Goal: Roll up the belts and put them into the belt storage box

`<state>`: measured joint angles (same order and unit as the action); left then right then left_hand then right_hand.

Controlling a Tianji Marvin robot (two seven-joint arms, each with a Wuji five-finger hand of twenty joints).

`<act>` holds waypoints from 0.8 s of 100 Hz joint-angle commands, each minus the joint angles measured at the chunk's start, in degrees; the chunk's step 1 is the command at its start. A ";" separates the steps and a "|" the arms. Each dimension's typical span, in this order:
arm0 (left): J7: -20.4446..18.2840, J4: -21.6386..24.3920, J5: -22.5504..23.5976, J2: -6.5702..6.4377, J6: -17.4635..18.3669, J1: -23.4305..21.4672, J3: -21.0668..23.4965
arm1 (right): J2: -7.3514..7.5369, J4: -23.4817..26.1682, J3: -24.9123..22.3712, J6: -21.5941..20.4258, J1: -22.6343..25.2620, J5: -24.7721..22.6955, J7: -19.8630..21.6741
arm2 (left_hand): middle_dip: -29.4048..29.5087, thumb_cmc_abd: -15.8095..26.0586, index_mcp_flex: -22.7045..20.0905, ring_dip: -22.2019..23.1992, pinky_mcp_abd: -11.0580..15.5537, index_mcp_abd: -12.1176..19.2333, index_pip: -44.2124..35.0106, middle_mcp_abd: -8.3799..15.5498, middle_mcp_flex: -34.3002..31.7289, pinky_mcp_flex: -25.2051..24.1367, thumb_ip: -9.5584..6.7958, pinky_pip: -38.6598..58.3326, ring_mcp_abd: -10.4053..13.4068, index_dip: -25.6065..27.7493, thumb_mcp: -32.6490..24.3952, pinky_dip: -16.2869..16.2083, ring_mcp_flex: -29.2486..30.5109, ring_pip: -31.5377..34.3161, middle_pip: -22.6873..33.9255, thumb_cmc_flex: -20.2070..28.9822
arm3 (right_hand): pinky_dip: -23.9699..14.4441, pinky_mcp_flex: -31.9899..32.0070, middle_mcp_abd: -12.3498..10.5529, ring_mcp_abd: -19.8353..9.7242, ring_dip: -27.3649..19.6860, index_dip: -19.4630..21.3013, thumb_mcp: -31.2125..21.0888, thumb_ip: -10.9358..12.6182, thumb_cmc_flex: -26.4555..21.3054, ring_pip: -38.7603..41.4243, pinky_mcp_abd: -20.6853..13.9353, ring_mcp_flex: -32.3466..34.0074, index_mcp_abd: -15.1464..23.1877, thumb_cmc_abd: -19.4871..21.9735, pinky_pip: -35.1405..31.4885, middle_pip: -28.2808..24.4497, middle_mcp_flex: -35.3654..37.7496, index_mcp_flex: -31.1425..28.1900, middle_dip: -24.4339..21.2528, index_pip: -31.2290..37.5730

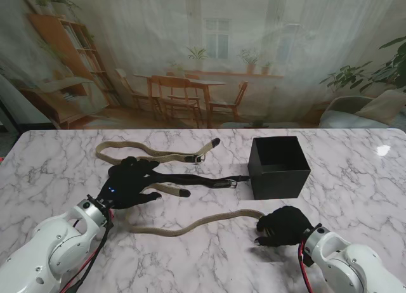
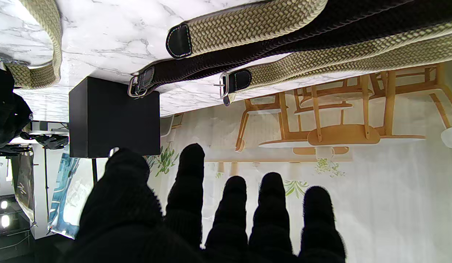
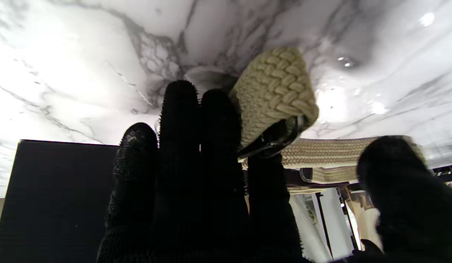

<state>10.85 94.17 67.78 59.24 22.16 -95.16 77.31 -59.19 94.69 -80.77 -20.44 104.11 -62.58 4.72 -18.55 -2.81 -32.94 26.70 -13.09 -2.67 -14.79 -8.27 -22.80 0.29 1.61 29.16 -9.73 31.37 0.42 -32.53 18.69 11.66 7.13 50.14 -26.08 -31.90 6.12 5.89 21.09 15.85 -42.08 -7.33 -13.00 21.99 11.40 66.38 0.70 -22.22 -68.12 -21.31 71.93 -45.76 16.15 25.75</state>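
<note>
I am looking down from the stand at three belts and the belt storage box [image 1: 279, 167], and the belt that matters now is the nearest beige belt [image 1: 190, 224]. My right hand [image 1: 283, 226] is sitting on its buckle end, just on my side of the box. In the right wrist view the fingers [image 3: 196, 146] are at the braided end [image 3: 273, 95], with the thumb [image 3: 394, 175] opposite, and this hand is opening at the belt; whether it has any grip, I cannot tell.

From that hand the belt's long axis is running away toward my left, wavy, ending close to my left forearm. The box is lying just beyond the right hand's fingers, farther from me, nearly touching. So the right hand is plainly the nearer one for both the belt end and the box, and any rolling should be winding leftward along the strap.

My left hand [image 1: 132, 182] is resting over the black belt [image 1: 203, 179], fingers spread and holding nothing as far as I can see; its wrist view is showing the fingertips [image 2: 191, 160] clear of the straps. The black belt is stretching from that hand toward the box, its buckle [image 2: 138, 84] lying right against the box wall. The far beige belt [image 1: 152, 155] is lying beyond the left hand, well apart from the right one.
</note>
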 commanded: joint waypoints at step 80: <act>-0.65 -0.27 -0.21 0.09 0.22 -0.04 0.03 | 1.81 4.65 -0.57 0.26 1.49 -5.53 9.91 | 0.49 3.30 1.51 -0.17 -1.96 -1.32 1.06 -0.71 2.59 -1.27 -0.74 -2.40 -0.17 -0.72 1.18 1.04 -0.24 -1.49 -1.68 -0.63 | 4.57 4.11 -6.60 -3.94 -4.47 6.30 -22.05 3.68 -21.20 -6.09 -1.34 -10.73 -2.44 -6.38 3.92 6.08 -15.86 13.17 -5.25 1.07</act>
<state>11.08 94.12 67.74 59.25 22.25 -95.27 77.57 -57.42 100.16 -82.01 -20.71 105.68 -67.47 14.46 -18.55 -2.20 -32.94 26.70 -13.12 -2.67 -14.79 -8.27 -22.79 0.05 1.61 29.05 -9.73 31.37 0.32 -32.52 18.69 11.66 7.12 50.11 -19.59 -29.77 3.42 0.75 13.61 20.06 -71.26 -1.92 -39.63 14.08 7.11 55.94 -1.26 -31.63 -62.73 -14.75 58.13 -29.71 9.51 22.20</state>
